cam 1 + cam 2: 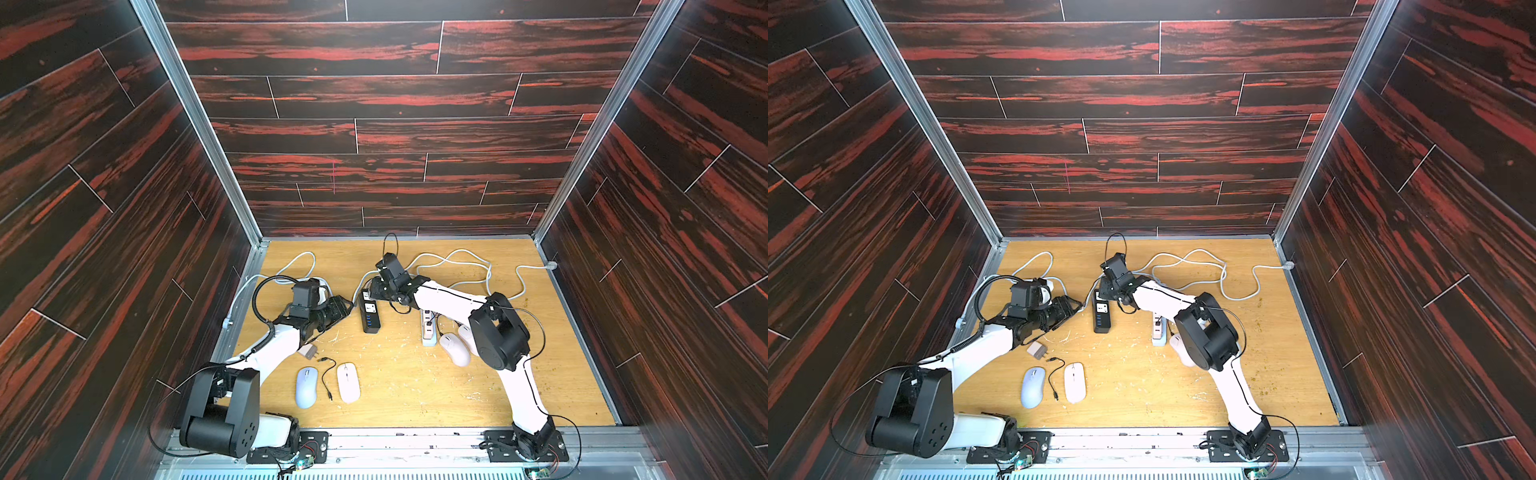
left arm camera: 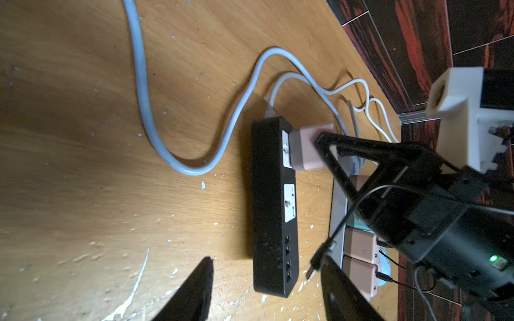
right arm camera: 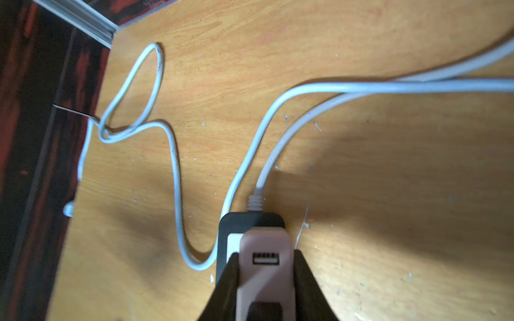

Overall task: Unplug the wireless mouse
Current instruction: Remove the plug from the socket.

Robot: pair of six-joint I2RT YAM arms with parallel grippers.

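Right claw (image 3: 266, 258): you have it clamped tight on the blocky pink plastic charger (image 3: 267, 273), plugged into the far end of the long black plastic power strip (image 2: 271, 211); charger's USB port bare. Left claw (image 2: 265, 262): jaws wide apart, gripping nothing, beside the strip. Pale blue oval mouse (image 1: 306, 386) and white oval mouse (image 1: 348, 382): near your front edge of the wooden table (image 1: 415, 395), loose thin black cable (image 1: 327, 376) between them.
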